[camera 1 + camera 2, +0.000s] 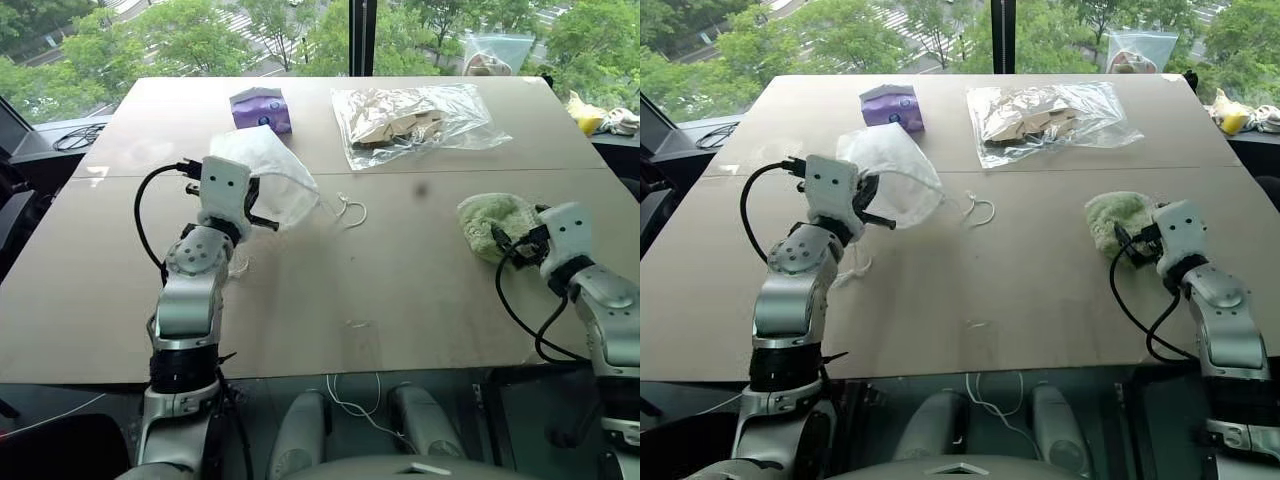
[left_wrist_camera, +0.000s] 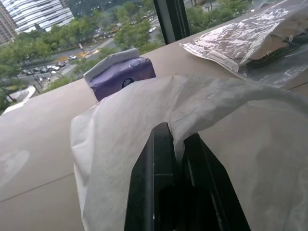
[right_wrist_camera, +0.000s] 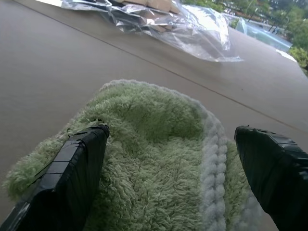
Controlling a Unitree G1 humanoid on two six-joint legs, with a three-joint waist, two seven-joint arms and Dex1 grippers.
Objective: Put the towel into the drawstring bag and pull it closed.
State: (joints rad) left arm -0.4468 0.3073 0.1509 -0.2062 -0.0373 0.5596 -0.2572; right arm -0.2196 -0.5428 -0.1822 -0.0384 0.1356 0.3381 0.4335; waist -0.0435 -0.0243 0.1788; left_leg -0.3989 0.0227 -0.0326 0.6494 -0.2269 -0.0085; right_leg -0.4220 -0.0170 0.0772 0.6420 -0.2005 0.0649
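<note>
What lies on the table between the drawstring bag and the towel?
Mostly bare table; only the thin white cord of the drawstring bag trails toward the towel, seen in the eye views.

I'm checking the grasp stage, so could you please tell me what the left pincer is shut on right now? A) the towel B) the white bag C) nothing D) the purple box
B: the left pincer is shut on a fold of the bag, holding it up off the table, while the towel lies between the open fingers of the right pincer.
</note>
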